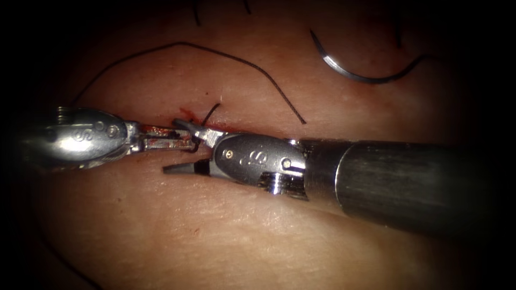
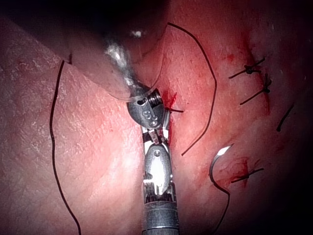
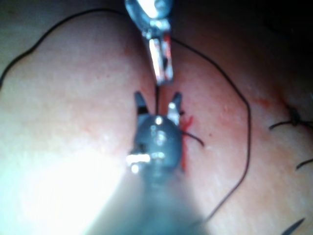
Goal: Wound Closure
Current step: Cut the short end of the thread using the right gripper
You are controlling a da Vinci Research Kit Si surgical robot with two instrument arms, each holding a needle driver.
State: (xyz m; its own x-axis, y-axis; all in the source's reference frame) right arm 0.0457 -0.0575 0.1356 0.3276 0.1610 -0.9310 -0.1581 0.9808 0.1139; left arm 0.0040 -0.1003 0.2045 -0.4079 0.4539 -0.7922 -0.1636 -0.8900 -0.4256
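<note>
The left arm's silver tool (image 1: 174, 140) reaches in from the endoscope view's left, lying along the cut in the pale pink tissue (image 1: 215, 225). Its 2 slim, red-smeared jaws are pressed together on a short stretch of the thin black thread (image 1: 193, 146). In the right wrist view the thread runs straight down from those closed jaws (image 3: 157, 93) into the gap of the other tool.

The right arm's dark-shafted silver tool (image 1: 180, 147) comes in from the right with its 2 jaws spread apart, 1 above and 1 below the thread. Whether they touch it cannot be told. The left wrist view shows the 2 tools tip to tip (image 2: 155, 137) over the cut.

The curved steel needle (image 1: 349, 67) lies free on the tissue, well away from both tools at the endoscope view's upper right, held by neither and not in the tissue. A long arc of thread (image 1: 215, 53) sweeps over the tissue above the tools. A short cut end of black thread (image 1: 212, 111) stands up just above the jaws, beside a small smear of red fluid (image 1: 186, 113). Finished black stitches (image 2: 252, 69) sit on other cuts to the right of this one in the left wrist view.
</note>
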